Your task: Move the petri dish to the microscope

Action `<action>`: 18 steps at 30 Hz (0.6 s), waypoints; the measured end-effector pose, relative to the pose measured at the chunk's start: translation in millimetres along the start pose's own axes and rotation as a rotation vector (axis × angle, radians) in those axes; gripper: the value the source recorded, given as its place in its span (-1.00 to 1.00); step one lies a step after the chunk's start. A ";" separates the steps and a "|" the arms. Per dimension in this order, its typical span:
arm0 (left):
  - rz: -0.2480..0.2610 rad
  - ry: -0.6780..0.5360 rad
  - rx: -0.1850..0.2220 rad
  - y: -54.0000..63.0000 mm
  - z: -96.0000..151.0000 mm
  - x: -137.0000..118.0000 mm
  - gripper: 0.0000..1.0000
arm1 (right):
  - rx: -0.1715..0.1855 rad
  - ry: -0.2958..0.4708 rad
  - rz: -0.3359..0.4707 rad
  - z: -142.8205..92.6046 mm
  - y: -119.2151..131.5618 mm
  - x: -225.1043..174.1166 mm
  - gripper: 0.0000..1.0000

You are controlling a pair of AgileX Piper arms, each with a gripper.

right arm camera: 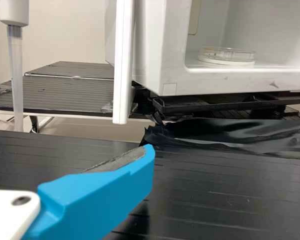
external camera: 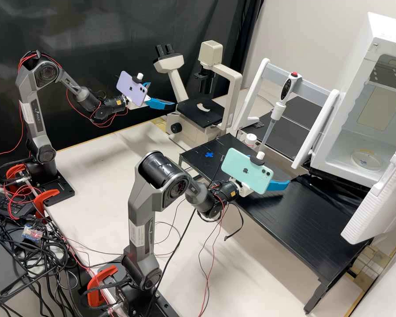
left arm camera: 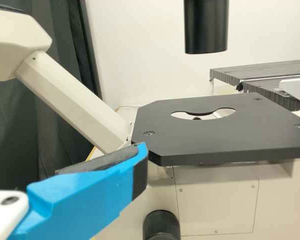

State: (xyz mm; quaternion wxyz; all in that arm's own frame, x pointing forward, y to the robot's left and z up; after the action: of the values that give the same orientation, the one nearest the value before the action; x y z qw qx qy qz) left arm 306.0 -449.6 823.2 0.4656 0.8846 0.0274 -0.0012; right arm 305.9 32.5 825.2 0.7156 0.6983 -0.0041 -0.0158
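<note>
The clear round petri dish point(external camera: 367, 160) rests inside the open white chamber; in the right wrist view the dish point(right arm camera: 227, 54) sits on a white disc. My right gripper point(external camera: 278, 185) stands open over the black rack, left of and apart from the dish, its other finger mostly behind the green phone. One finger of the right gripper point(right arm camera: 140, 157) is seen up close. My left gripper point(external camera: 163, 94) is open and empty, beside the microscope point(external camera: 200, 112). The left wrist view has one finger of the left gripper point(left arm camera: 137, 157) before the black microscope stage point(left arm camera: 225, 132) with its round opening.
The chamber's open white door point(external camera: 383, 198) hangs over the black rack point(external camera: 273, 211). A pipette point(external camera: 279, 105) on a white stand and a white-capped bottle point(external camera: 251, 140) stand behind the rack. The microscope's black condenser point(left arm camera: 206, 27) overhangs its stage.
</note>
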 end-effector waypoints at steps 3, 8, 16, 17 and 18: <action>0.000 0.000 0.000 0.0 0.0 0.0 1.00 | 0.000 0.000 0.000 0.0 0.0 0.0 1.00; 0.000 0.000 0.000 0.0 0.0 0.0 1.00 | 0.000 0.000 0.000 0.0 0.0 0.0 1.00; 0.000 0.000 0.000 0.0 0.0 0.0 1.00 | 0.012 -0.052 0.031 18.4 11.8 -3.8 1.00; 0.000 0.000 0.000 0.0 0.0 0.0 1.00 | 0.020 -0.054 0.037 20.8 14.4 -4.1 1.00; 0.000 0.000 0.000 0.0 0.0 0.0 1.00 | 0.031 -0.061 0.047 24.4 18.1 -4.6 1.00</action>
State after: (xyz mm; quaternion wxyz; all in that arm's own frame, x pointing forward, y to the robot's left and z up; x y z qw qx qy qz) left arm 306.0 -449.6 823.2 0.4656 0.8846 0.0274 -0.0012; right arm 300.9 8.7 843.9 0.7043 0.7083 -0.0426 -0.0203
